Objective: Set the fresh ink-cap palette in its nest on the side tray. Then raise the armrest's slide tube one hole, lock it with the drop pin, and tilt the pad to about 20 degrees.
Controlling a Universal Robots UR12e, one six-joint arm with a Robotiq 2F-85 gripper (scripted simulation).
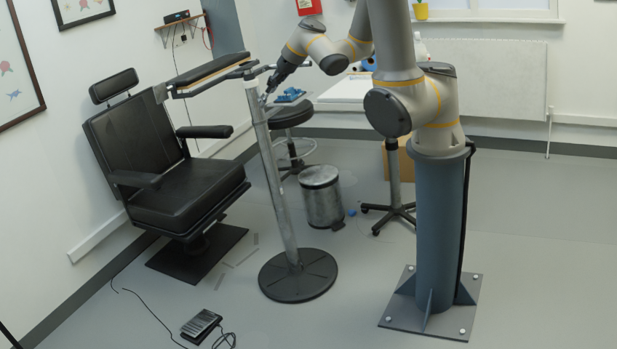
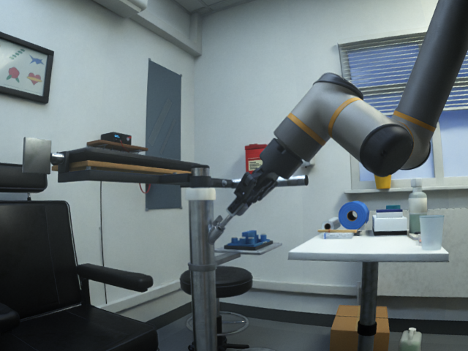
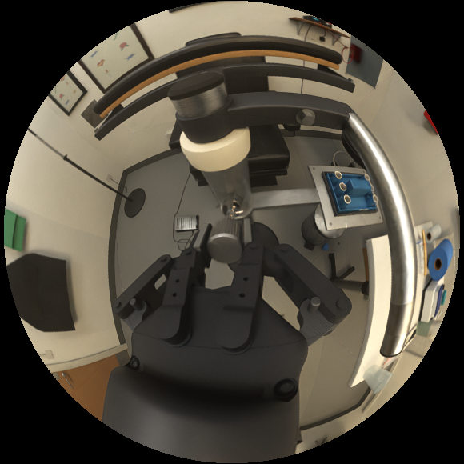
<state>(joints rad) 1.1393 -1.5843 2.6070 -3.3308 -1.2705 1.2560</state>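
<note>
The drop pin (image 3: pixel 225 242) sticks out of the armrest stand's slide tube (image 2: pixel 201 226), and my gripper (image 3: pixel 224 249) is closed on the pin's round metal head, just below the white collar (image 2: pixel 200 194). In the second side camera the pin (image 2: pixel 219 224) slants up from the tube into the fingers (image 2: pixel 232 208). The padded armrest (image 1: pixel 208 69) sits level on top of the stand. The blue ink-cap palette (image 2: pixel 248 240) rests on the small side tray (image 2: pixel 249 247) to the right of the tube. A metal handle bar (image 2: pixel 291 181) reaches out behind my wrist.
Behind the stand are a black round stool (image 1: pixel 290 114) and a white table (image 2: pixel 368 249) with a blue roll, bottle and cup. The black chair (image 1: pixel 164 168) stands to the left. A metal bin (image 1: pixel 321 195) sits on the floor by the stand's base (image 1: pixel 298 274).
</note>
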